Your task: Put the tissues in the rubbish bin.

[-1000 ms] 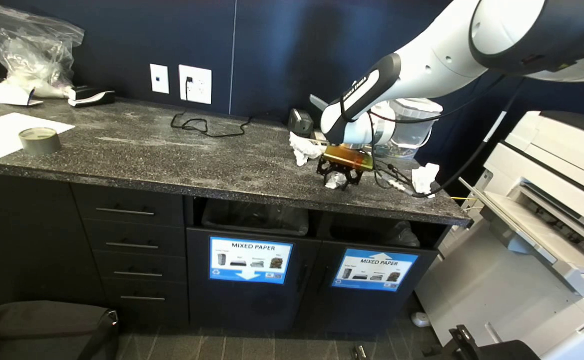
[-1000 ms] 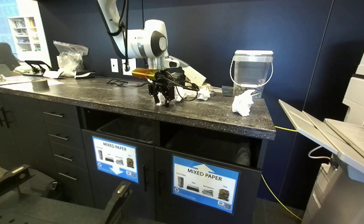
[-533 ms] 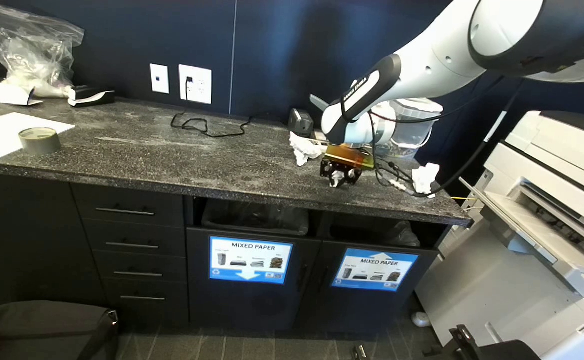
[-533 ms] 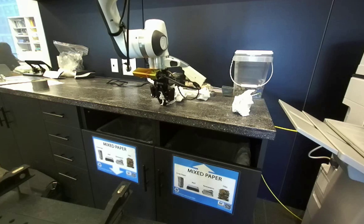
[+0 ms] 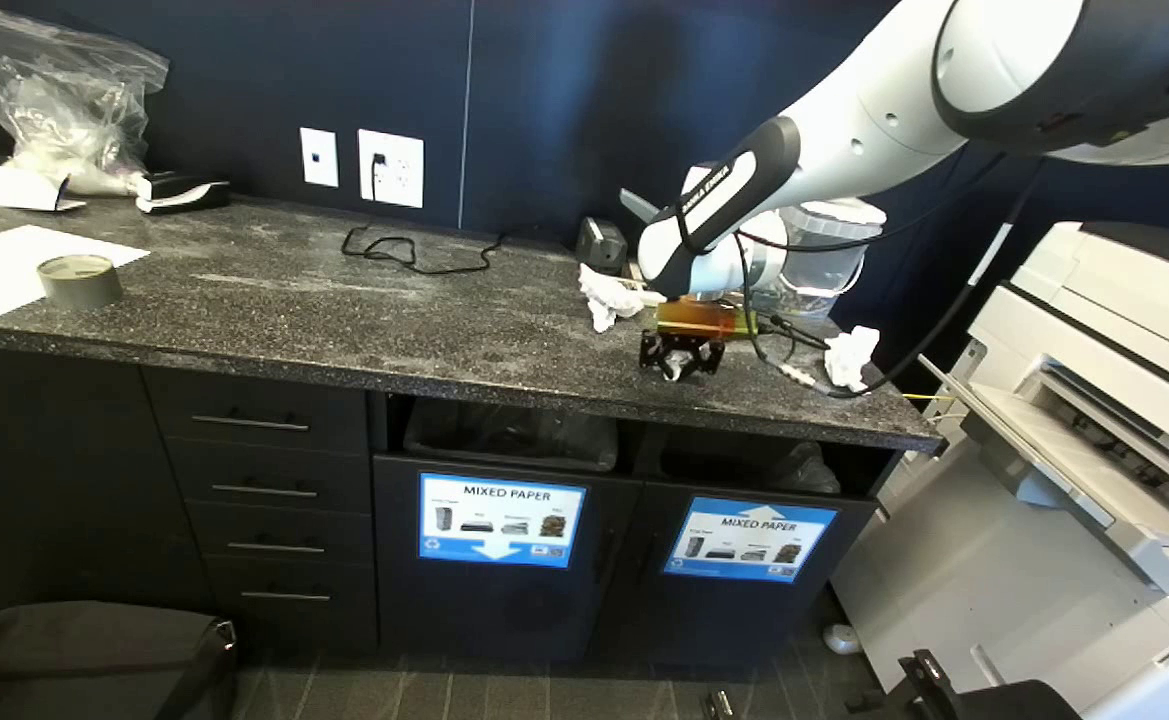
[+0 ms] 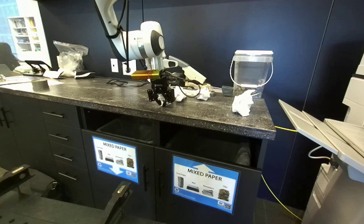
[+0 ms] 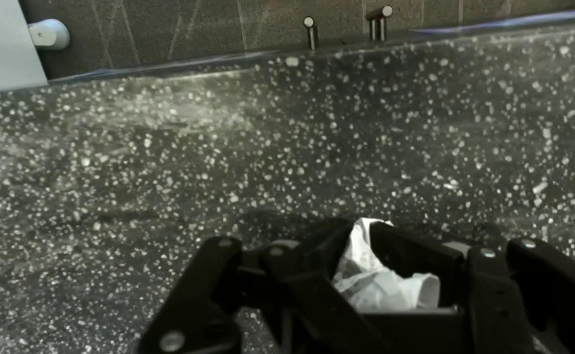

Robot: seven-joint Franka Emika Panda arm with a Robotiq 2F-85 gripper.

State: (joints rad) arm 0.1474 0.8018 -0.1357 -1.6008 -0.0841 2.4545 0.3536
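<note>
Crumpled tissue (image 7: 383,290) sits between the jaws, which clench it from both sides. Cannot tell whether it touches the worktop (image 7: 267,147).

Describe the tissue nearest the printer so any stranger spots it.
Follow the dark counter to its end beside the printer. In an exterior view, a crumpled white tissue sits before the lidded bucket. It stands apart from the other wads.
</note>
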